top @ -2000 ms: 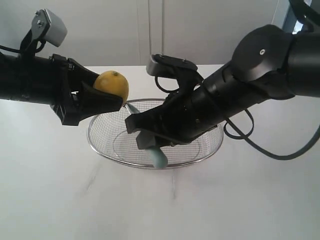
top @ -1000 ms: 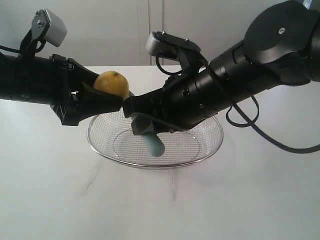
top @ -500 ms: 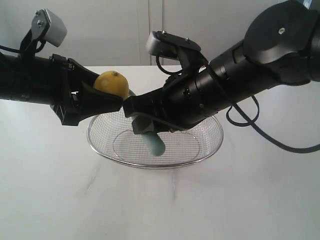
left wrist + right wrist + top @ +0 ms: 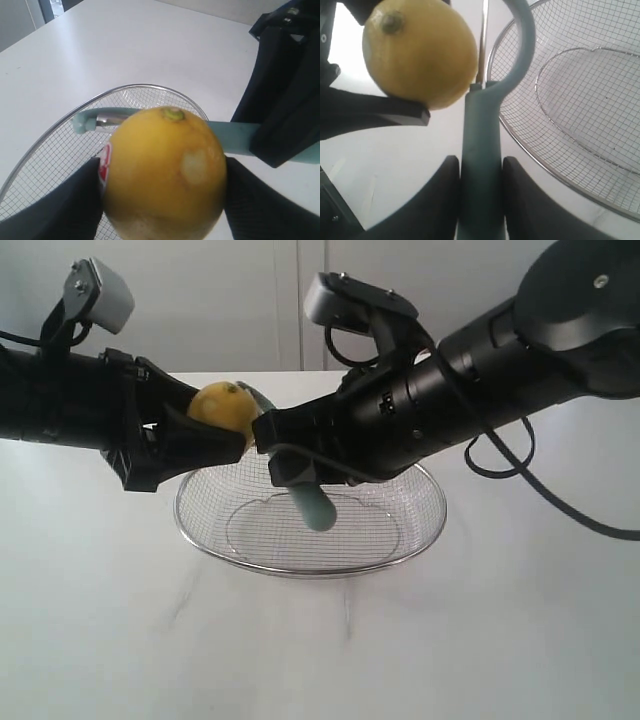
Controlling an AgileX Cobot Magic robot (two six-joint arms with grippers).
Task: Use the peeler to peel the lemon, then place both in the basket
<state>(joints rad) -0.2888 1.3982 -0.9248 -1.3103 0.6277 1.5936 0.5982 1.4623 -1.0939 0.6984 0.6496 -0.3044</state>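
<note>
My left gripper (image 4: 205, 435) is shut on the yellow lemon (image 4: 222, 411), holding it in the air over the left rim of the wire basket (image 4: 400, 540). The lemon (image 4: 165, 172) fills the left wrist view, its red-and-white sticker (image 4: 104, 161) against one finger and a pale scraped patch on its skin. My right gripper (image 4: 285, 455) is shut on the teal handle of the peeler (image 4: 310, 502). In the right wrist view the peeler (image 4: 482, 135) has its curved head and blade right beside the lemon (image 4: 420, 50); whether the blade touches the skin is unclear.
The basket (image 4: 560, 170) sits on a white table (image 4: 120, 620) and holds nothing that shows. Both black arms meet above it, the right arm (image 4: 500, 370) reaching in from the right. A white wall stands behind the table.
My right gripper has lifted the peeler, bringing its head up beside the top of the lemon. The left gripper and the lemon have stayed still.
</note>
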